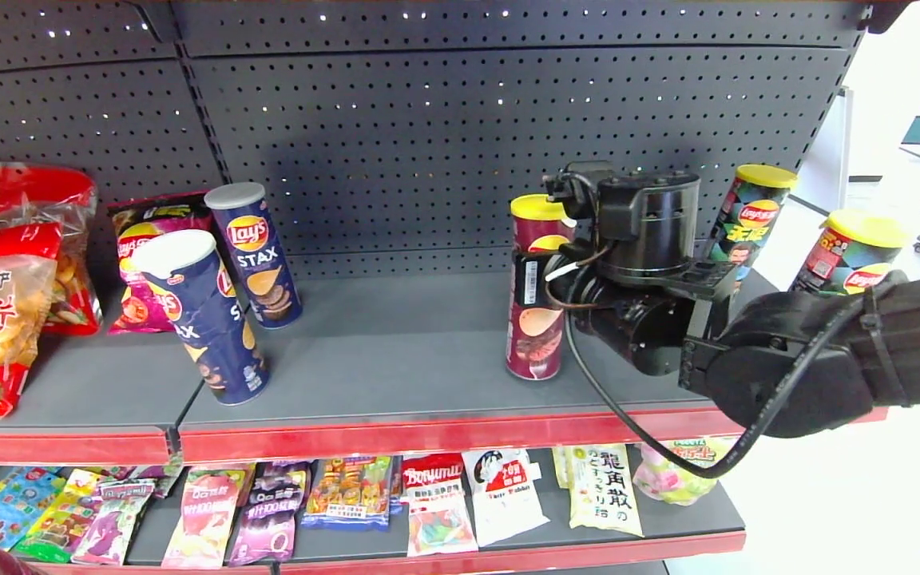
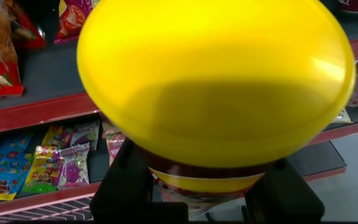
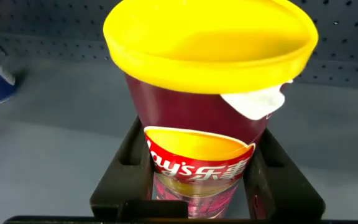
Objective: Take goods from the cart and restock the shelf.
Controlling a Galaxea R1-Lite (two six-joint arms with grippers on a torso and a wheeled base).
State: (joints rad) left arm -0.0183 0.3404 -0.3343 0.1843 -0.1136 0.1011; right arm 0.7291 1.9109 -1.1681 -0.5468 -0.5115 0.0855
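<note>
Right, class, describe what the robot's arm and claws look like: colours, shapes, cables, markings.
The right arm is glossy black, with rounded joint housings and a cylindrical wrist module. A black cable loops beneath it, and a thin white wire runs near the wrist. The right claw and left claw both have flat, blocky black fingers. Their surfaces are plain.

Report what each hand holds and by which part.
Right hand grips a maroon chip can by its mid-body. Left hand grips a second yellow-lidded can by its body, below the lid.
</note>
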